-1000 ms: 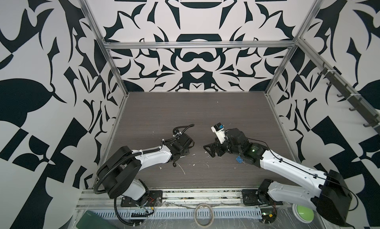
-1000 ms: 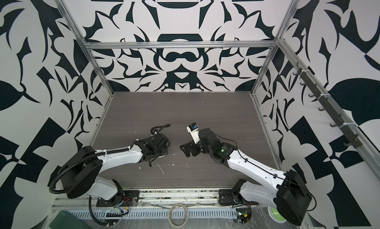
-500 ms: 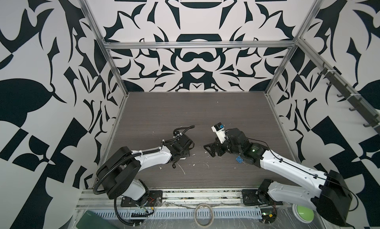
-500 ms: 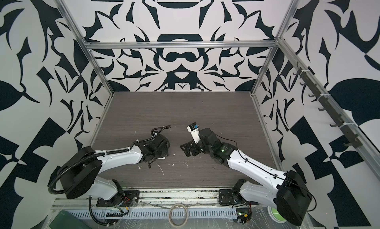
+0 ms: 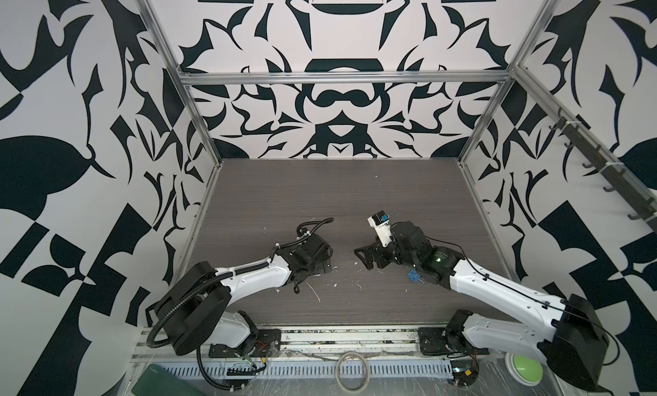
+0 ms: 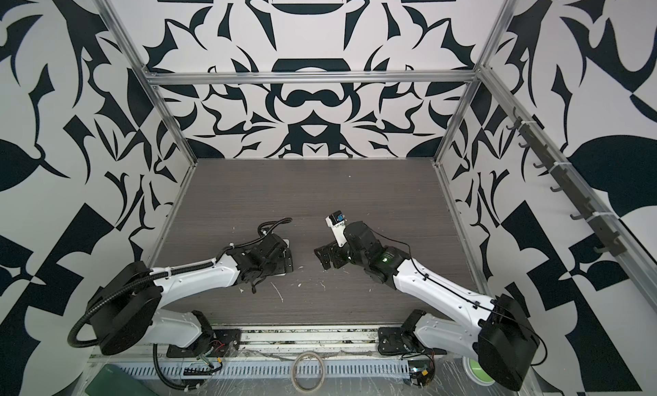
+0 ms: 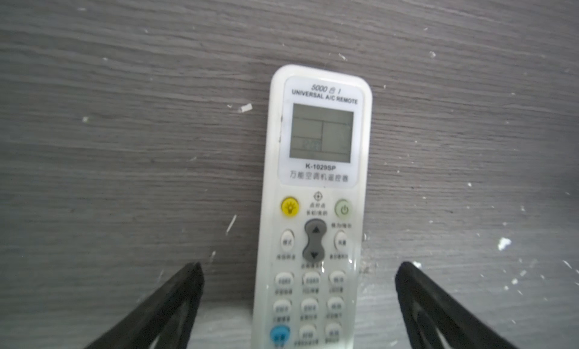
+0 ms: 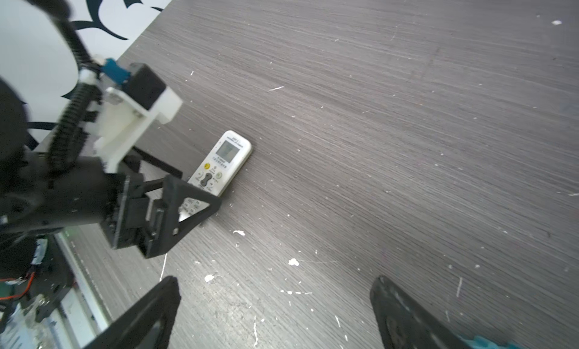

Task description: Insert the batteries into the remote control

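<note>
- Since a second ago the left hand [image 5: 325, 261] has eased a little toward the front edge of the surface [image 5: 320, 191], low over the remote control [image 7: 313, 190]. The right hand [image 5: 362, 257] sits where it was.
- In both top views the two hands face each other across the middle of the surface's front half, near but apart. The remote control is almost wholly hidden under the left hand, left of the middle and nearer the front edge than the back. A small blue item [image 5: 412, 277] lies by the right forearm.
- In the left wrist view the remote control lies flat, face up. Its long axis runs straight along the hand's reach, with the screen end pointing away. The black fingers [image 7: 175, 300] stand wide on either side of the button end, clear of both long edges, gripping nothing.
- In the right wrist view the button end sits under the left hand and the screen end pokes out beyond it. The right hand [image 8: 275, 281] is spread wide and empty. The remote control lies well ahead of it, slanting away, among white flecks [image 8: 293, 262].
- The batteries show in no view. The bay side faces the surface, so I cannot tell whether they are loaded.
- The left hand looks far better placed. It already straddles the narrow width, so a plain squeeze would take hold, whereas the right hand would have to cross the middle.
</note>
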### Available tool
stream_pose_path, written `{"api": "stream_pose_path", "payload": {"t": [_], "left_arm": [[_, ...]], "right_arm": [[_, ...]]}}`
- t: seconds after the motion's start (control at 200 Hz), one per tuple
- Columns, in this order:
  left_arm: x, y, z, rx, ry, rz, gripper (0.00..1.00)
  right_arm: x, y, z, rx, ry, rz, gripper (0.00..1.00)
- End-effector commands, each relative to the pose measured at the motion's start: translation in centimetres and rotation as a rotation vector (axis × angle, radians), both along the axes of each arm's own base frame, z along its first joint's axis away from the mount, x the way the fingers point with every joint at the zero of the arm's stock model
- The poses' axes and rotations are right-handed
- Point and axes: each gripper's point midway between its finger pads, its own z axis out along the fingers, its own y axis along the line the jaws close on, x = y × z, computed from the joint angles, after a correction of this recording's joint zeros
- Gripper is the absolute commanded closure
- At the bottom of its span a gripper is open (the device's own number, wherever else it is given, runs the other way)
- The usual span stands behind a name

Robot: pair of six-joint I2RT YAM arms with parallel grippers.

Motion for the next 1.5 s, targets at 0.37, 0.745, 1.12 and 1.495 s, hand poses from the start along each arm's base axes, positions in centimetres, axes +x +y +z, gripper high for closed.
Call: {"api": "stream_pose_path", "payload": {"t": [0.37, 0.745, 1.12, 1.495], "left_arm": [[0.7, 7.2, 6.0, 0.105, -0.243, 0.099, 0.01], [1.9, 16.1, 8.9, 0.232, -0.437, 0.406, 0.01], [4.3, 19.8, 11.3, 0.280, -0.587, 0.569, 0.01], [7.6, 21.3, 12.6, 0.479, -0.618, 0.477, 0.01]], "right_arm": [[2.6, -4.5, -1.5, -0.041, -0.107, -0.245, 0.01], [3.7, -10.4, -1.3, 0.025, -0.216, -0.477, 0.01], [5.2, -14.1, -1.9, -0.070, -0.212, -0.617, 0.01], [4.9, -17.7, -1.5, -0.132, -0.292, -0.755, 0.00]]}}
